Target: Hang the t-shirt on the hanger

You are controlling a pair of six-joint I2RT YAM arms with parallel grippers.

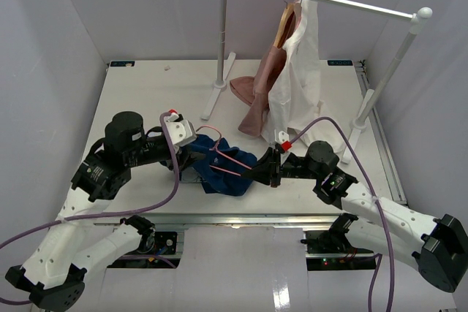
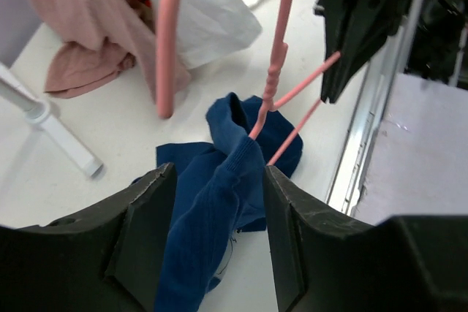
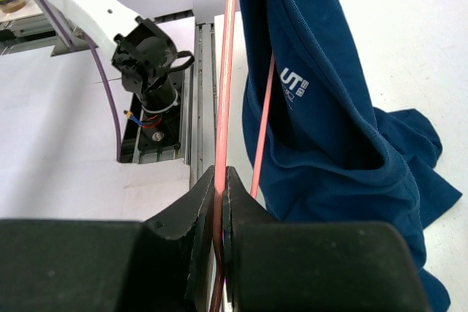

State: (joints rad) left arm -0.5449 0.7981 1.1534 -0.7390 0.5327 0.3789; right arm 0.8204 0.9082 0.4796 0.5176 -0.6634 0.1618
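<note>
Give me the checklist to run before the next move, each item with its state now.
1. The right gripper shut on the hanger wire: ok.
2. The left gripper holding t-shirt fabric: not yet; its fingers are open.
3. The hook free of fabric: ok.
4. The hanger arm through the neck opening: cannot tell; the wire disappears into bunched fabric.
5. The t-shirt spread over both hanger shoulders: not ok; it trails bunched onto the table.

One t-shirt [image 1: 223,174], three hangers [image 1: 234,160] [image 1: 285,23], two hung garments [image 1: 259,100] [image 1: 300,85], one rack [image 1: 351,3]
</note>
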